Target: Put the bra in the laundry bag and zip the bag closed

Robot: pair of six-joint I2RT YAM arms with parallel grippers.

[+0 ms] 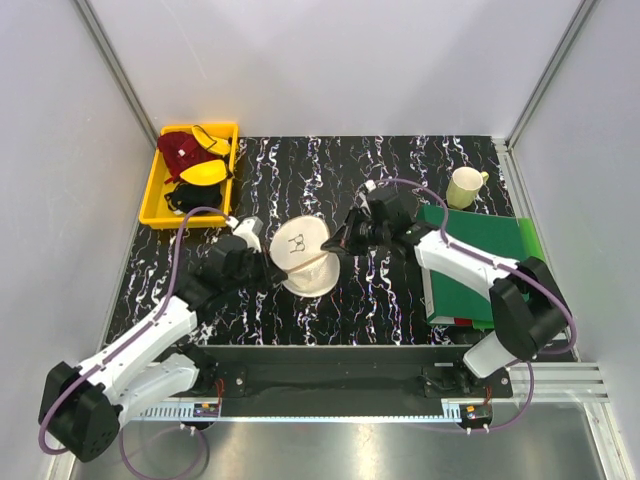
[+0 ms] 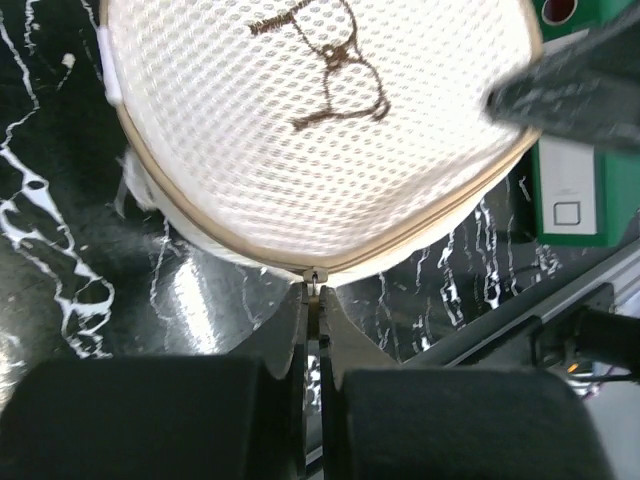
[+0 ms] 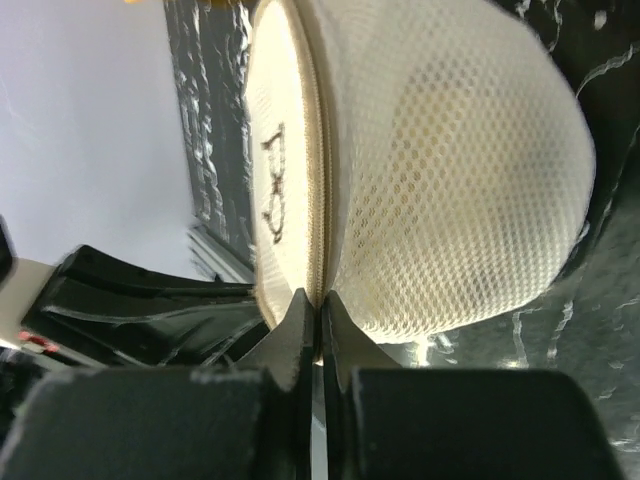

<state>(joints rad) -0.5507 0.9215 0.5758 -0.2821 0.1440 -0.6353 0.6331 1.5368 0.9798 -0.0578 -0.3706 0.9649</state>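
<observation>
Left gripper (image 2: 316, 296): jaws were closed, pinching the zip pull (image 2: 317, 275) on the seam of the laundry bag (image 1: 305, 255), at the bag's 8 o'clock. Right gripper (image 3: 320, 300): jaws were closed on the same seam, at the bag's 3 o'clock. Bag: cream mesh, stood tipped on edge at mid-table (image 1: 380, 300). Tray (image 1: 152, 205) of garments lay at 10 o'clock, mug (image 1: 463, 186) at 2 o'clock, green folder (image 1: 480, 265) at 3 o'clock.
</observation>
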